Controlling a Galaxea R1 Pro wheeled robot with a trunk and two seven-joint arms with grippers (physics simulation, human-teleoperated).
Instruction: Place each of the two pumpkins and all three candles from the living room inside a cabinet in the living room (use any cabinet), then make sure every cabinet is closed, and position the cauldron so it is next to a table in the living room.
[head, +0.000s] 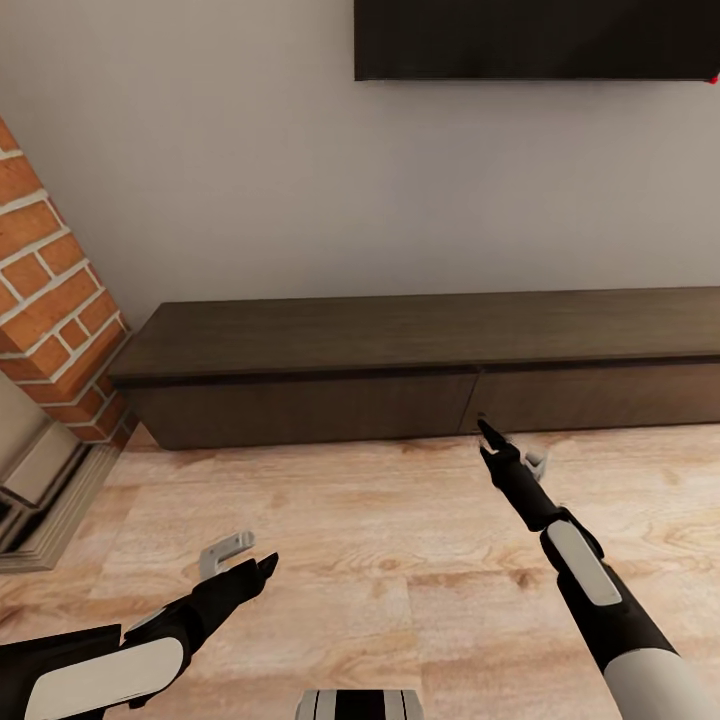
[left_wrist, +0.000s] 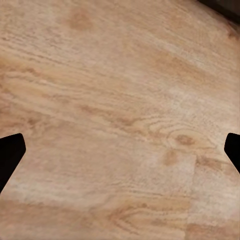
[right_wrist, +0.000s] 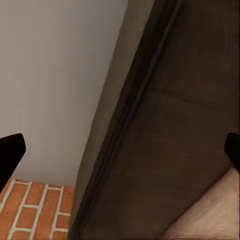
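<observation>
The cabinet is a long, low dark-brown unit against the grey wall, and both drawer fronts in view are shut flush. My right gripper hovers open just in front of the seam between the two drawer fronts. The right wrist view looks along the cabinet's dark front, with the right gripper spread wide and empty. My left gripper hangs open and empty low over the wooden floor. In the left wrist view the left gripper frames bare floorboards. The pumpkins, candles, cauldron and table are out of view.
A brick fireplace with a stone hearth stands at the left, next to the cabinet's end. A dark screen hangs on the wall above the cabinet. Light wooden floor stretches between me and the cabinet.
</observation>
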